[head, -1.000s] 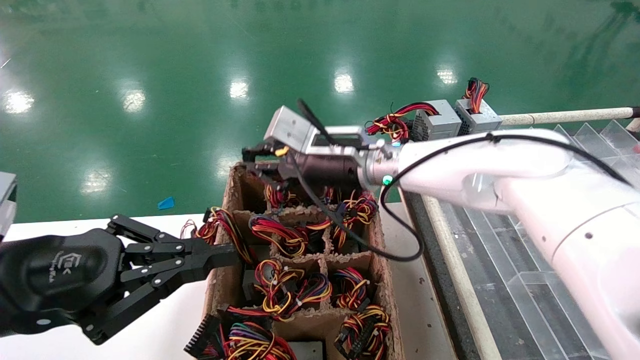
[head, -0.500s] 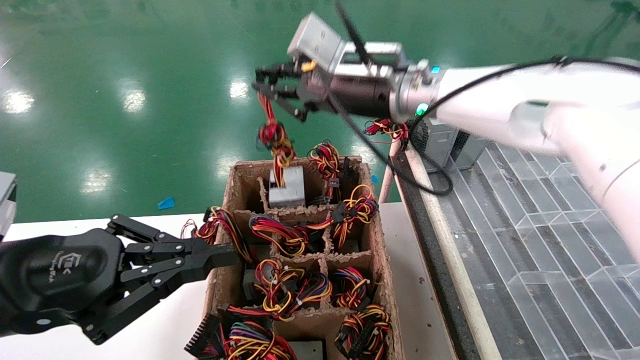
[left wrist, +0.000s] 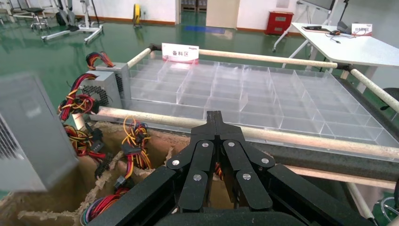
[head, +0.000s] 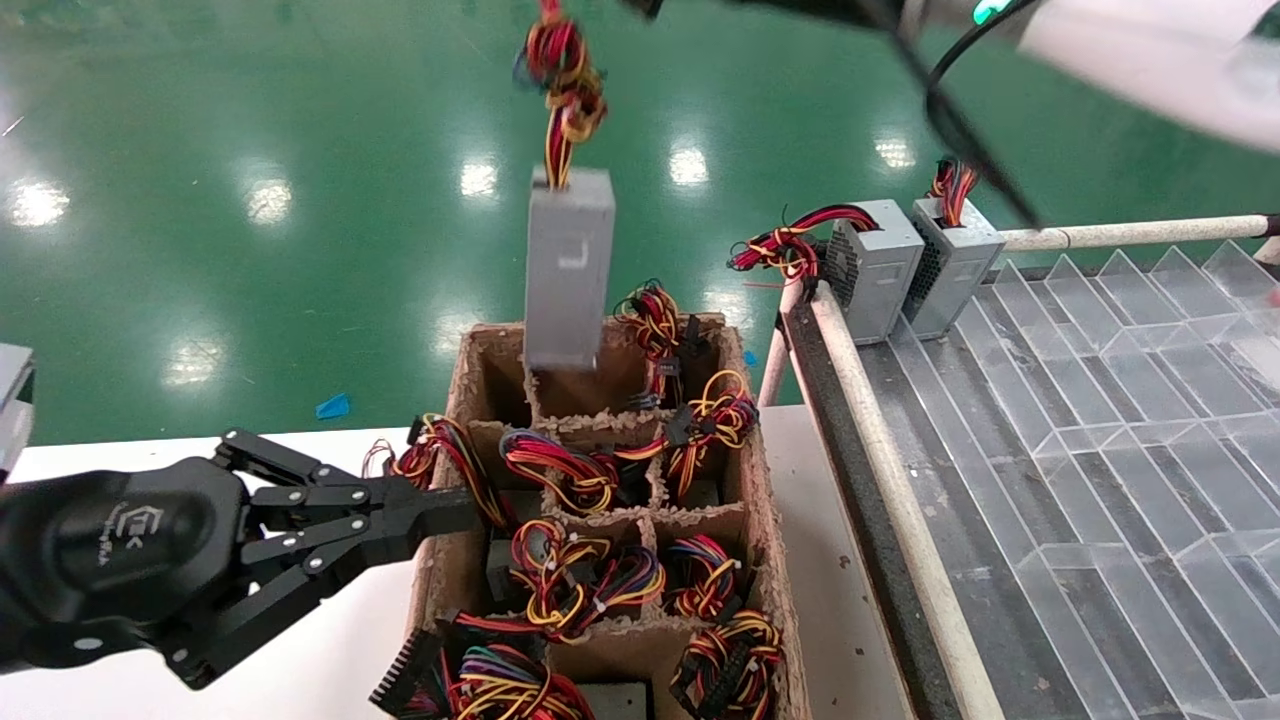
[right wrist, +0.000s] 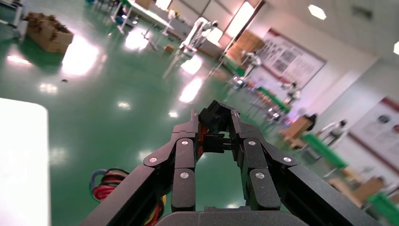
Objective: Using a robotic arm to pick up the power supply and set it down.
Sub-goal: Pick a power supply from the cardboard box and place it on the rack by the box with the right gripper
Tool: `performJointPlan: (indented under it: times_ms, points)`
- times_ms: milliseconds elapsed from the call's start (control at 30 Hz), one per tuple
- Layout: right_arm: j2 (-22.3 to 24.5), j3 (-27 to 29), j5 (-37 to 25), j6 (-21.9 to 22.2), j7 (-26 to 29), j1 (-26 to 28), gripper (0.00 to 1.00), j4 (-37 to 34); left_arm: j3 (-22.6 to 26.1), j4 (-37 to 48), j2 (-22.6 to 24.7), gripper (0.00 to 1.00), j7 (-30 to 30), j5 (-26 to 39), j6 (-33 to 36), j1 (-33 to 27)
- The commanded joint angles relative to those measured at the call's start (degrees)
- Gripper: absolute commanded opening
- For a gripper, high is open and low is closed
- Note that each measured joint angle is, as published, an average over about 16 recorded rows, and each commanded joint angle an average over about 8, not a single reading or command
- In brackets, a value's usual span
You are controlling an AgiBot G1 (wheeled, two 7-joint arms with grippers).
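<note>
The power supply [head: 568, 265], a grey metal box, hangs in the air above the far cells of the cardboard crate [head: 770, 560]. It dangles from its knotted yellow-red wire bundle [head: 562, 80]. The white robotic arm [head: 1130, 40] crosses the top right of the head view, with its claw beyond the top edge. In the right wrist view my right gripper [right wrist: 214, 123] is shut on the bundle's black connectors, and wires [right wrist: 108, 183] trail below it. My left gripper [head: 440, 510] is shut and rests at the crate's left wall. In the left wrist view, its tips [left wrist: 215, 117] are together and the hanging power supply [left wrist: 28, 136] is nearby.
The crate's cells hold several more units with tangled wire bundles [head: 560, 570]. Two grey boxes [head: 875, 265] [head: 950, 260] stand at the far end of a clear compartment tray [head: 1100, 400]. A pale rail [head: 880, 480] runs between crate and tray.
My right arm has risen steeply, pulling the power supply by its wires out of the far crate cell until it hangs above the crate. The left arm has not moved.
</note>
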Motion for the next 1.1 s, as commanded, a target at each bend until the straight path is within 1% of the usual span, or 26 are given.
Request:
performJointPlan:
  times_ms: [33, 333, 567, 667, 967, 1100]
  points:
    - [0.54, 0.49, 0.53, -0.82, -1.18, 1.26, 0.0, -0.67, 0.0, 0.0, 0.0, 0.0, 0.0, 0.0, 0.0, 0.0]
    - [3.54, 1.1, 0.92, -3.22, -4.87, 5.63, 0.0, -2.95, 0.0, 0.0, 0.0, 0.0, 0.0, 0.0, 0.0, 0.0]
    - [8.45, 0.69, 0.28, -9.95, -5.45, 7.95, 0.0, -3.86, 0.0, 0.0, 0.0, 0.0, 0.0, 0.0, 0.0, 0.0]
    - [10.89, 0.4, -0.16, -11.88, -5.15, 8.67, 0.0, -4.9, 0.0, 0.0, 0.0, 0.0, 0.0, 0.0, 0.0, 0.0]
    - [17.61, -0.23, -1.13, -14.5, -4.32, 8.89, 0.0, -7.89, 0.0, 0.0, 0.0, 0.0, 0.0, 0.0, 0.0, 0.0]
    - [20.5, -0.4, -1.36, -14.95, -4.37, 8.91, 0.0, -8.91, 0.0, 0.0, 0.0, 0.0, 0.0, 0.0, 0.0, 0.0]
